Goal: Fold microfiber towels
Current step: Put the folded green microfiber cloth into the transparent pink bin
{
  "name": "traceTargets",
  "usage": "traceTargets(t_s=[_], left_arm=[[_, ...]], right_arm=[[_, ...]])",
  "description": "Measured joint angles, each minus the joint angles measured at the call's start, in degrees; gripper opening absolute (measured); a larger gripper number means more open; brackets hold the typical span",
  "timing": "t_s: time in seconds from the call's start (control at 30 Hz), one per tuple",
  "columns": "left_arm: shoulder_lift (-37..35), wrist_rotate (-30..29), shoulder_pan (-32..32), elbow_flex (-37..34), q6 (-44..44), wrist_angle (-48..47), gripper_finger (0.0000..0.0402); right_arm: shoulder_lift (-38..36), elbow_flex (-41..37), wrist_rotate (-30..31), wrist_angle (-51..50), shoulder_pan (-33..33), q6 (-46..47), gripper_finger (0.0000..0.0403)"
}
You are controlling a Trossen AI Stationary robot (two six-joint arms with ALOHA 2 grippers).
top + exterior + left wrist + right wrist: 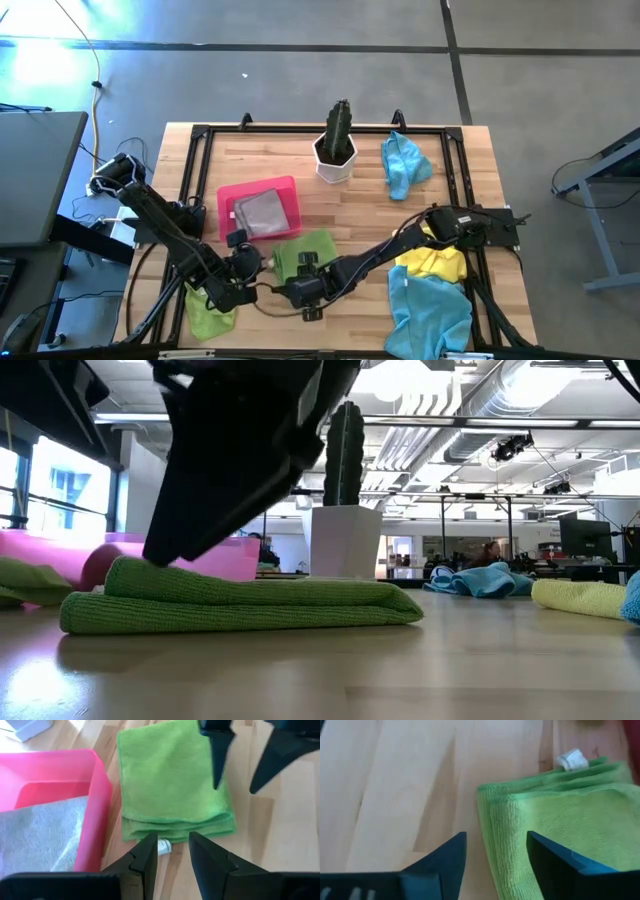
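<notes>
Folded green towel [305, 253] lies beside the pink tray [232, 194]; right gripper [306, 288] open, left gripper [246, 262] half-open, both empty. Next: tray it.

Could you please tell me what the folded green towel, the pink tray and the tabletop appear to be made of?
The folded green towel looks like soft microfiber: a fine looped nap and limp, rounded fold edges. The pink tray seems to be rigid plastic, with smooth, slightly translucent walls. The tabletop looks like wood, butcher-block style: pale joined strips with visible grain and a light sheen, possibly sealed.
</notes>
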Motion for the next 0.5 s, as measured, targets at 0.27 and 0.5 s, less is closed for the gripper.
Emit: traceTargets(t_s=[0.27, 0.5], left_arm=[[0.0, 0.0, -1.3, 0.0, 0.1, 0.0, 0.0103], [0.0, 0.1, -1.8, 0.0, 0.2, -0.1, 0.0103]], right_arm=[[3.0, 0.0, 1.1, 0.0, 0.2, -0.3, 0.0217], [4.1, 0.1, 5.2, 0.1, 0.1, -0.9, 0.0216]])
